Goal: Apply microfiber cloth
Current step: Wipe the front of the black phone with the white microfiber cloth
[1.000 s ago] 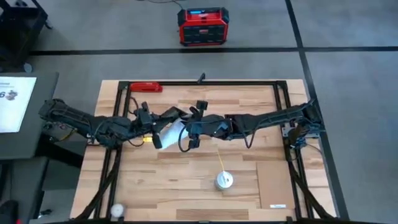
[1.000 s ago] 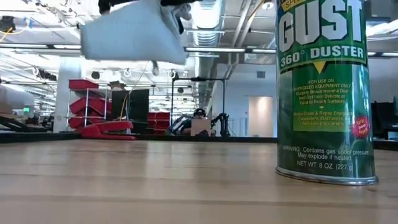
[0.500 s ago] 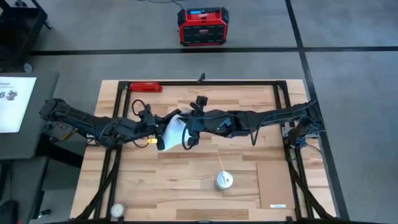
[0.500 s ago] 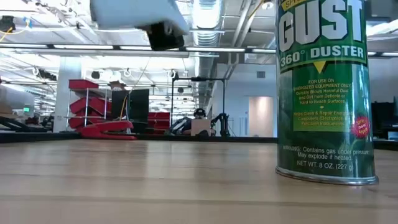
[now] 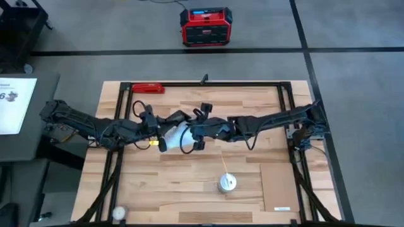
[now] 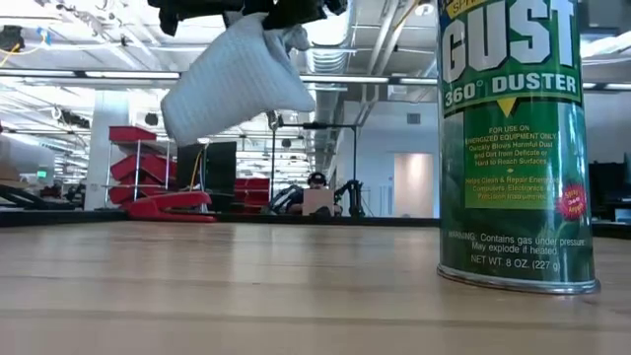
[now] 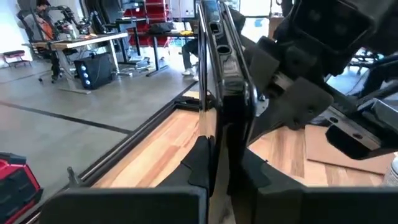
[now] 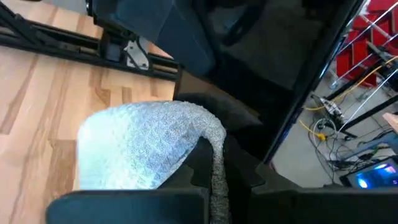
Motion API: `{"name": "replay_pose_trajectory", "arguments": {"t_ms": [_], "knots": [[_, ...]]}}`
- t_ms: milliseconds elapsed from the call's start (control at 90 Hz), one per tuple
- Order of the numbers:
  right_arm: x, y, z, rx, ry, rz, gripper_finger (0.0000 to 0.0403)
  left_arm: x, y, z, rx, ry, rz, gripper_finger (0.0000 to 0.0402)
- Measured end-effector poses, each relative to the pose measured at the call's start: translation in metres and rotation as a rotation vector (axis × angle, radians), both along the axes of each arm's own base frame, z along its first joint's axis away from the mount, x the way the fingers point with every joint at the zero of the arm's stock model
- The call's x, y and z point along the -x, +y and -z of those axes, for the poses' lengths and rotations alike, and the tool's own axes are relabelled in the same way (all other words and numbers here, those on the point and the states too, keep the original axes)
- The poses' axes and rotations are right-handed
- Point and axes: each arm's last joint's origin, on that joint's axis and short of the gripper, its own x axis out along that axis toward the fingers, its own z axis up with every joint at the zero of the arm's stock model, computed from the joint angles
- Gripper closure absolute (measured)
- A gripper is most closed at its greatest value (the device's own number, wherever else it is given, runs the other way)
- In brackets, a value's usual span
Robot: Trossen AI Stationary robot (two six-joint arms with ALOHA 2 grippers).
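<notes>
Your two arms meet above the middle of the counter [image 5: 189, 189]. The right tool [image 8: 211, 163] is clamped on the microfiber cloth [image 6: 235, 81], which hangs clear above the wood. The left tool [image 7: 219, 163] is closed on a black phone [image 7: 219, 74] held edge-up, just beside the cloth. A green duster can [image 6: 516, 148] stands nearer you, to the right; a red stapler [image 5: 148, 88] lies at the far edge.

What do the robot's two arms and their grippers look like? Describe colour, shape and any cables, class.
Both arms are dark, nearly black, and built of jointed segments, with loose black cables looping along them. The left arm shows a small yellow detail near its wrist. The right arm is the same dark build. The left gripper and the right gripper each end in two blocky black fingers.
</notes>
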Motion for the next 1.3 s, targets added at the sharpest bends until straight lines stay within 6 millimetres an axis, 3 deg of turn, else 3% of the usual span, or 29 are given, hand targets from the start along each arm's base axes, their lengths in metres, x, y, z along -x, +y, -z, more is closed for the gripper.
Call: {"name": "replay_pose_trajectory", "arguments": {"t_ms": [478,733,944,1300], "knots": [[-0.001,-0.006,-0.045,0.089,-0.041,-0.037,0.0403,0.000,0.000,0.001,0.018,0.008,0.000,0.0396],[0.031,-0.003,-0.059,0.123,0.080,0.108,0.0403,0.000,-0.003,0.014,0.027,0.116,0.052,0.0396],[0.069,0.004,-0.027,0.062,0.328,0.211,0.0403,0.001,-0.005,0.013,0.023,0.104,0.030,0.0396],[0.152,0.005,0.013,-0.120,0.283,0.369,0.0403,0.002,-0.004,0.012,0.019,0.099,0.014,0.0396]]}}
